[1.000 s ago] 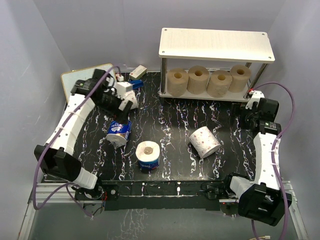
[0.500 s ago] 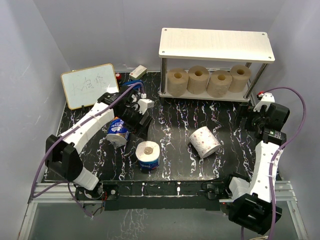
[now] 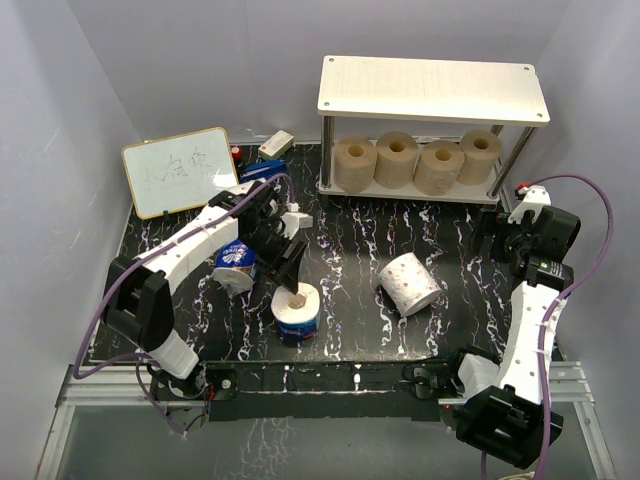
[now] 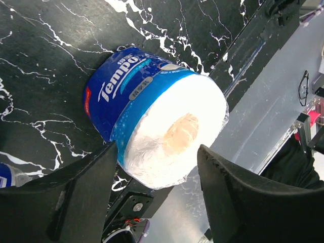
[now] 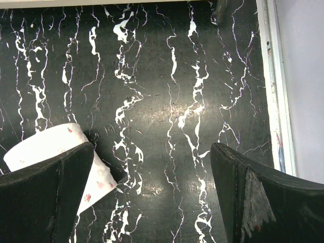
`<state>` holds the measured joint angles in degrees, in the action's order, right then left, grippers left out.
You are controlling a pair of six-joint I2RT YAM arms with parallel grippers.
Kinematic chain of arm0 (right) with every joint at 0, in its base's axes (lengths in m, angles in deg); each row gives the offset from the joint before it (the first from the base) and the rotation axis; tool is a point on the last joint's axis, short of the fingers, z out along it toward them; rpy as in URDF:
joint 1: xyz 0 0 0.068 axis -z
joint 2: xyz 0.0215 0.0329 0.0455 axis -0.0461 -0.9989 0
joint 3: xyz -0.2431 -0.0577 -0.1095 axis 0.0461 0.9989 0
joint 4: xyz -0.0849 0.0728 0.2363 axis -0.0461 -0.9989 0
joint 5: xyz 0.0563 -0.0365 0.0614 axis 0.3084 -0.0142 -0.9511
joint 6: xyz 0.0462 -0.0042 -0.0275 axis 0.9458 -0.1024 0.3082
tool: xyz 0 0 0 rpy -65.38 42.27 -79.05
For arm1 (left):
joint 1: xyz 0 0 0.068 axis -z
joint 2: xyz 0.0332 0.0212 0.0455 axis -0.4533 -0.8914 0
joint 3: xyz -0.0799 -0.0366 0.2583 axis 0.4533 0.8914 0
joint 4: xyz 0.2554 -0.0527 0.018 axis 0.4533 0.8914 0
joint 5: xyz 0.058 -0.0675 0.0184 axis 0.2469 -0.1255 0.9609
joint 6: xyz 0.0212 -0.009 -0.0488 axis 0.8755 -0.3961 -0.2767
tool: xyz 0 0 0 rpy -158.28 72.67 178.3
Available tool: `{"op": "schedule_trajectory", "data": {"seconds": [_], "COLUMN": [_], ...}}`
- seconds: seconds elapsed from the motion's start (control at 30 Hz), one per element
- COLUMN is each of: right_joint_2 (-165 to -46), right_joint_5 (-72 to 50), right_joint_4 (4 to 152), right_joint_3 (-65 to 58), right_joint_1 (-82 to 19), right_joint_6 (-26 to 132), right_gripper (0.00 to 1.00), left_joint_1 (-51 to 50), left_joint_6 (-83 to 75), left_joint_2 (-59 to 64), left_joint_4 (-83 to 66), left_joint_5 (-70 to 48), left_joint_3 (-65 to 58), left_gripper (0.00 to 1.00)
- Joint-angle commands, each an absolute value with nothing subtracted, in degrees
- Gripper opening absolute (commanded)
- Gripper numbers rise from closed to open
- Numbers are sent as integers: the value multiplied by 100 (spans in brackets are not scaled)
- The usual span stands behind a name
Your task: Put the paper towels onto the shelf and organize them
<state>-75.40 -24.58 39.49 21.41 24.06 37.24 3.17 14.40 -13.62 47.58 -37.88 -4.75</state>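
Observation:
The shelf [image 3: 432,88] stands at the back right, with several tan paper towel rolls [image 3: 397,160] in a row on its lower tier. A blue-wrapped roll [image 3: 296,312] stands on end near the front. My left gripper [image 3: 287,270] hovers open just above it. In the left wrist view this roll [image 4: 152,116] lies just beyond my open fingers [image 4: 76,192], not gripped. A second blue-wrapped roll [image 3: 236,264] lies to its left. A white flower-patterned roll [image 3: 410,283] lies mid-table and shows at the left in the right wrist view [image 5: 40,147]. My right gripper [image 3: 495,238] is open and empty.
A small framed whiteboard [image 3: 180,170] leans at the back left. A small box [image 3: 275,145] and a blue item [image 3: 262,170] sit behind the left arm. The shelf's metal legs [image 3: 325,160] reach the table. The table's right edge [image 5: 271,76] is near my right gripper.
My left arm has swung from the back left by the whiteboard forward and right, over the standing blue-wrapped roll. My right arm has shifted slightly right.

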Motion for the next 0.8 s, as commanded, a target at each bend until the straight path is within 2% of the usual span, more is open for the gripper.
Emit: {"op": "schedule_trajectory", "data": {"seconds": [0.0,0.07,0.6,0.67,0.77], "right_joint_2": [-7488,-7479,-7416,-7407,-7413], "right_joint_5": [-2557,-2553,-2564,-2564,-2569], "right_joint_4": [4193,4189,4197,4197,4193], "right_joint_3": [2075,2078,2081,2078,2092], "right_joint_1": [2439,2434,2442,2439,2440], "right_joint_6": [3678,3678,3678,3678,3675], "right_gripper": [98,98,98,98,98], "left_joint_1": [323,323,505,519,528], "left_joint_6": [1594,1628,1546,1556,1560], "left_joint_2": [-1433,-1474,-1813,-1890,-2041], "left_joint_4": [4908,4935,4763,4766,4811], "left_joint_5": [-4219,-4319,-3903,-3832,-3836], "left_joint_3": [-317,-335,-149,-166,-240], "left_gripper": [58,55,55,50,36]}}
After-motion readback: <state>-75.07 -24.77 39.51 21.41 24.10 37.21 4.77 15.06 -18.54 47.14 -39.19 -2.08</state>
